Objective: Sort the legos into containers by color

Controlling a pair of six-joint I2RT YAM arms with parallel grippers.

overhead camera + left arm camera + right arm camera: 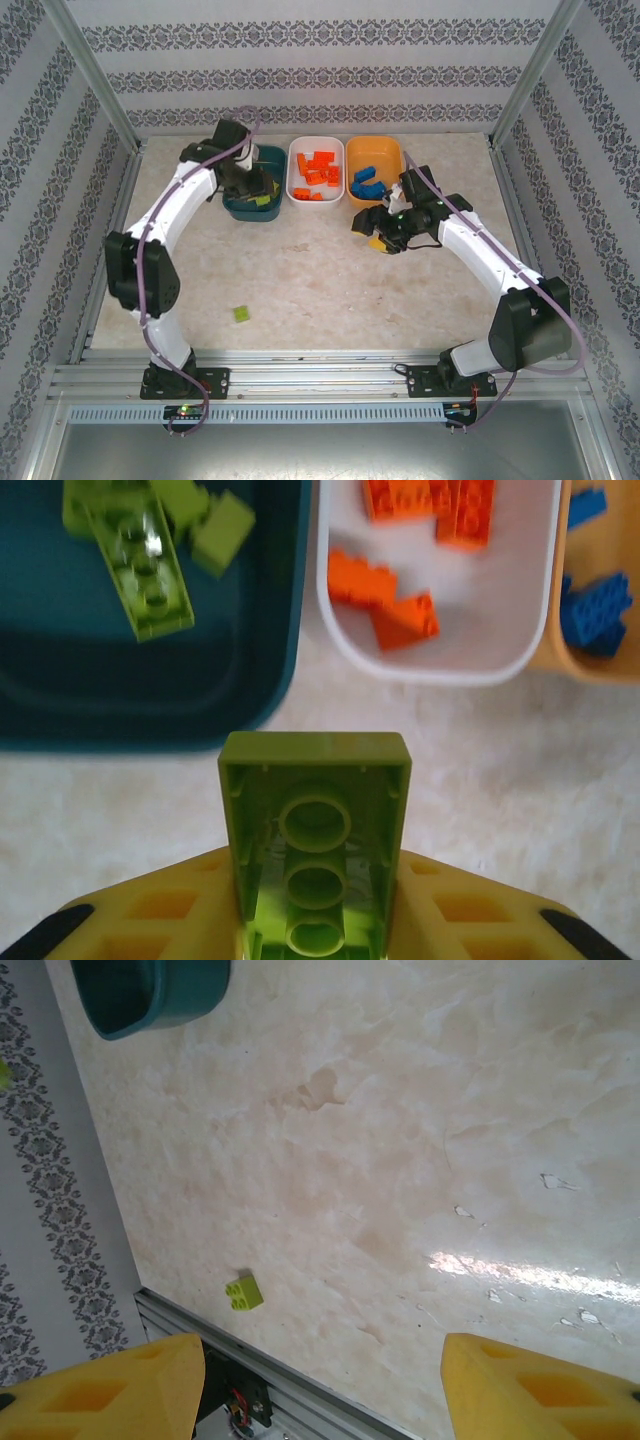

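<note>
Left gripper (pixel 315 910) is clamped on a lime green brick (pixel 315 820), hollow underside toward the wrist camera, with the yellow fingers (pixel 160 910) hugging its lower half at bottom centre of the frame. The brick's free end sits just at the near rim of the dark teal bin (pixel 120 690), close to the gap between that bin and the white bin (pixel 500 640). We judge that letting go here could drop the brick short onto the marbled tabletop (pixel 100 820). It could also clip the rim and bounce toward the white bin, a colour error. Much of the brick juts past the fingers, so a tilt or slip in transit seems possible too. Right gripper (pixel 320 1390) is spread wide with nothing between its fingers, above bare table. In the top view it sits right of centre, just below the orange bin (pixel 375 152), and we think a careless swing could nudge that bin. Teal bin: several lime pieces (pixel 140 565) at upper left of the left wrist view, one a long plate. White bin: orange-red bricks (pixel 385 600). Orange bin: blue bricks (pixel 595 610). One loose lime brick (pixel 244 1292) lies on the table at lower left of the right wrist view, well apart from all bins and not yet sorted.
</note>
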